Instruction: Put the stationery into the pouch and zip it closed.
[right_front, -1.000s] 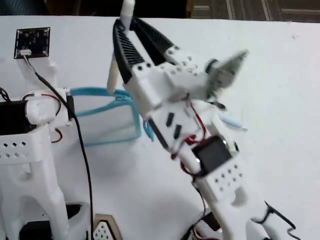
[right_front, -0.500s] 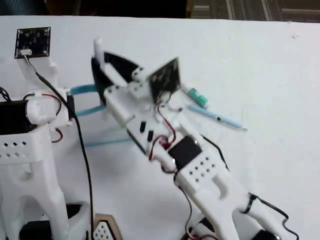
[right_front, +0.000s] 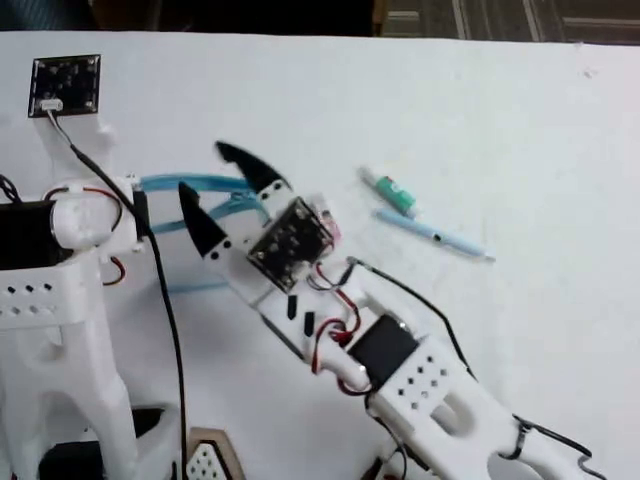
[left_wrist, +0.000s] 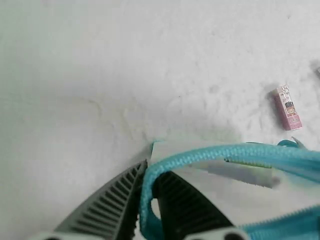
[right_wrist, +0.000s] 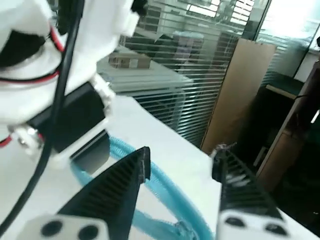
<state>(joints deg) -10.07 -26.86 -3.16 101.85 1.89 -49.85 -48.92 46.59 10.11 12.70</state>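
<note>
The clear pouch (right_front: 200, 235) with a blue zipper (left_wrist: 210, 155) lies open between the arms. My left gripper (left_wrist: 150, 172) is shut on the zipper edge at the pouch's left end (right_front: 143, 205). A white stick (left_wrist: 240, 172) lies inside the pouch. My right gripper (right_front: 225, 190) hangs open over the pouch mouth with nothing between its black fingers (right_wrist: 122, 187); the zipper (right_wrist: 167, 182) runs below them. A pink eraser (left_wrist: 286, 107) lies just past the pouch. A green-and-white tube (right_front: 390, 190) and a blue pen (right_front: 432, 233) lie on the table to the right.
A small black circuit board (right_front: 65, 83) with a cable sits at the back left. The left arm's white base (right_front: 60, 350) fills the front left. White tabletop (right_front: 520, 130) stretches to the right and back.
The right gripper came down from high over the table to the pouch mouth with a white stick, then opened; the stick is no longer between its fingers. The left arm stayed put.
</note>
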